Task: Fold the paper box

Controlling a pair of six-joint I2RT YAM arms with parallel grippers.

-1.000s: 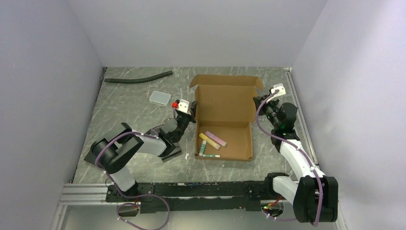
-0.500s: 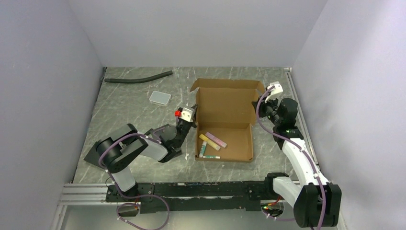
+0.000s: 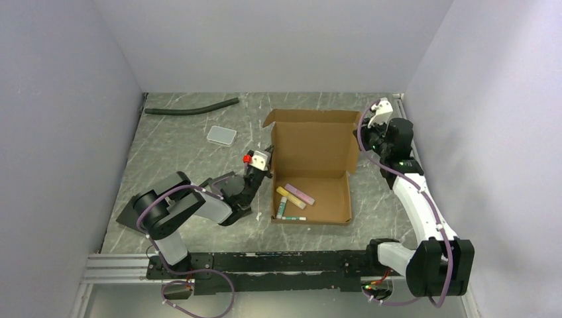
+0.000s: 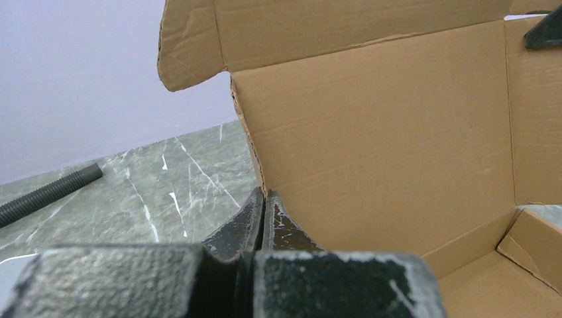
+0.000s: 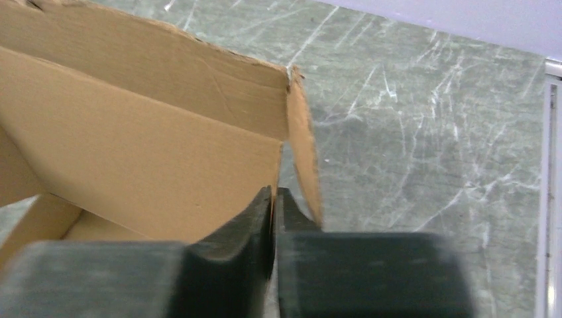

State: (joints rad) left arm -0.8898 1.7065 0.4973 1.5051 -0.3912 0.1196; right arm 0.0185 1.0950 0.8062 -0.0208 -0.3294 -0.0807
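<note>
Left of centre, the left gripper has nudged against the paper box, jaws clenched at the lid's left edge. The box sits mid-frame on the bench, lid upright. Farther back, the right gripper, also clenched, has climbed the right flap, probably readying the lid's fold-down.

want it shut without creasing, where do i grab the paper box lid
Pinch the paper box lid at its thin side edges, coming in from left and right: it stands upright, both edges exposed, while the top flap would likely bend.
</note>
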